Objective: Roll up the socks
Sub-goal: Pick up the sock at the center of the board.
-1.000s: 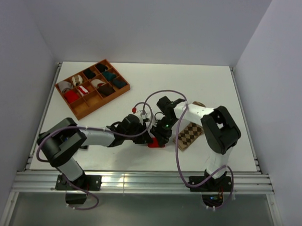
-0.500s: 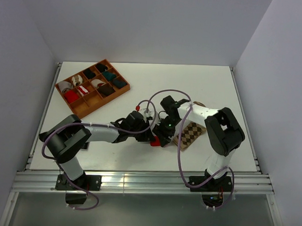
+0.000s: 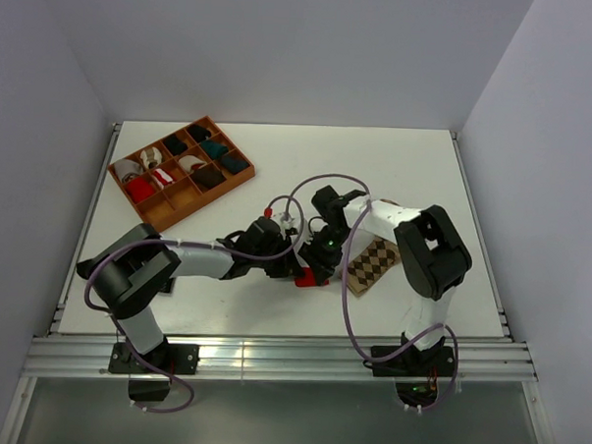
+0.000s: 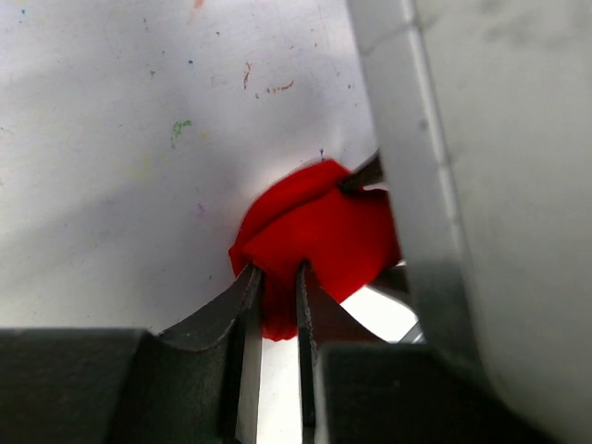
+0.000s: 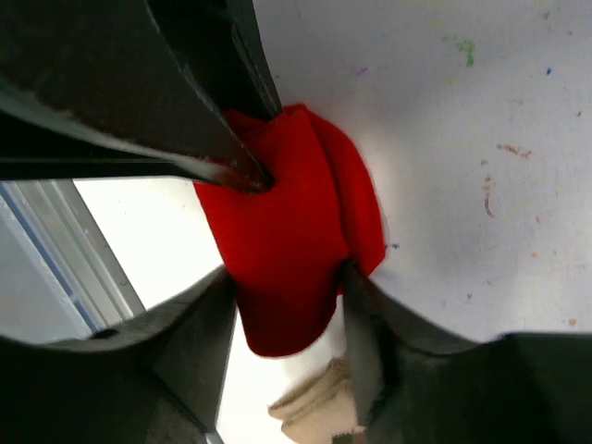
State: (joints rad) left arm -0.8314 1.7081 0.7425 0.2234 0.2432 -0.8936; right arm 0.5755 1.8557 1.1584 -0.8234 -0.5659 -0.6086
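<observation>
The red sock (image 3: pixel 309 276) is bunched into a lump on the table between both grippers; its white patch is hidden. In the left wrist view my left gripper (image 4: pixel 275 274) is shut on a fold of the red sock (image 4: pixel 319 236). In the right wrist view my right gripper (image 5: pixel 287 277) is closing around the red sock (image 5: pixel 282 268), jaws on both sides of the lump. The argyle sock (image 3: pixel 370 266) lies flat just right of them, its tan cuff (image 5: pixel 319 407) showing under the right gripper. From above, the left gripper (image 3: pixel 292 268) and right gripper (image 3: pixel 320 266) meet at the red sock.
A wooden tray (image 3: pixel 159 208) with sock rolls in several compartments stands at the back left. The table's near edge and metal rail (image 3: pixel 271 354) lie just in front of the arms. Purple cables loop over both arms.
Both grippers have stayed on the red sock, shifting slightly left and toward the near edge; more red fabric shows between them. The argyle sock has not moved.
</observation>
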